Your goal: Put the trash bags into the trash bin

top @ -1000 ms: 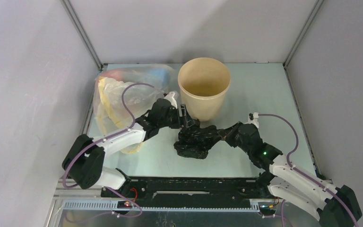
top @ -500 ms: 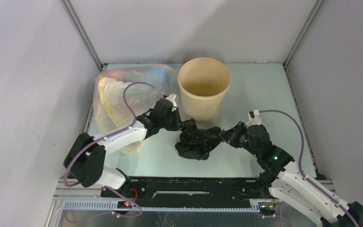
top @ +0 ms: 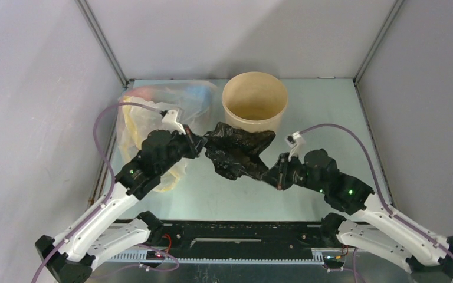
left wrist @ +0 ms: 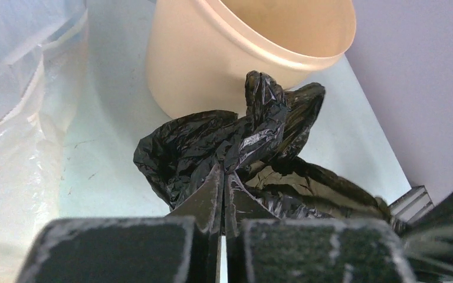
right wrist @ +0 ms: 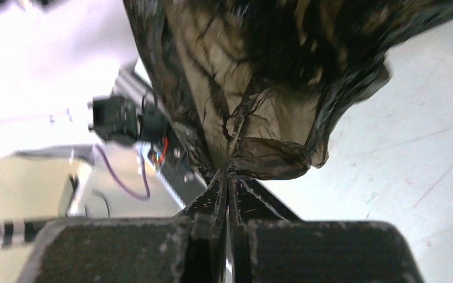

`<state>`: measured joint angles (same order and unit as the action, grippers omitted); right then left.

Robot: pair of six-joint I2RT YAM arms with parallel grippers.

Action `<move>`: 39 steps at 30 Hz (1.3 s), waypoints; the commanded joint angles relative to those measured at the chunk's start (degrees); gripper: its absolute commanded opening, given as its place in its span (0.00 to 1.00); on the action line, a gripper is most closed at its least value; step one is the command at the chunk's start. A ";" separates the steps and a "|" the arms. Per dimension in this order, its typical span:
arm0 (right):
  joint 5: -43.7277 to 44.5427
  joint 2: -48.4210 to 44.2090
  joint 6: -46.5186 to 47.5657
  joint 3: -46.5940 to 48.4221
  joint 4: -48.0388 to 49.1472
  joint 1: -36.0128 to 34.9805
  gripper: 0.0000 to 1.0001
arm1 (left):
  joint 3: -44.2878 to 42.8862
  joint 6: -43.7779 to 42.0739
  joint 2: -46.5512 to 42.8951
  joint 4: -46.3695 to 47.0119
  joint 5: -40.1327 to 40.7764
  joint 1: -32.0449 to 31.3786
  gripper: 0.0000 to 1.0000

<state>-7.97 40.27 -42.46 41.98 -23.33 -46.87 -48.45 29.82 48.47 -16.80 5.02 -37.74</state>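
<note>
A glossy black crinkled trash bag (top: 236, 152) hangs lifted between both arms, just in front of the tan trash bin (top: 255, 107). My left gripper (top: 202, 146) is shut on the bag's left edge; in the left wrist view its tips (left wrist: 223, 177) pinch the black film (left wrist: 230, 138), with the bin (left wrist: 242, 53) right behind. My right gripper (top: 269, 174) is shut on the bag's lower right corner; its tips (right wrist: 229, 175) clamp a fold of the bag (right wrist: 253, 88) above the table. The bag's top touches or overlaps the bin's front rim in the top view.
A translucent clear bag (top: 147, 118) with yellow, red and blue tints lies at the back left, beside the bin and behind my left arm. Grey walls close in the table on three sides. The black base rail (top: 242, 233) runs along the near edge.
My left gripper closed on the bag's left edge. Both arms then raised the bag off the table and carried it back toward the bin.
</note>
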 commanded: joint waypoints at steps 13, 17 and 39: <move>14.51 6.99 7.52 -1.42 -7.53 -17.56 0.55 | 12.09 -3.85 -7.12 1.78 -9.97 0.23 0.00; 20.73 3.03 7.45 -2.91 -7.56 -17.47 0.73 | 17.42 -2.47 -10.32 3.16 -12.19 0.14 0.00; 6.42 15.66 23.43 -7.68 23.71 -8.32 0.78 | 23.82 4.45 -13.53 -0.13 -8.61 -0.33 0.00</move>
<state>1.65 54.68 -22.98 34.15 -8.78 -55.94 -24.84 33.23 34.94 -16.14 -5.78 -37.91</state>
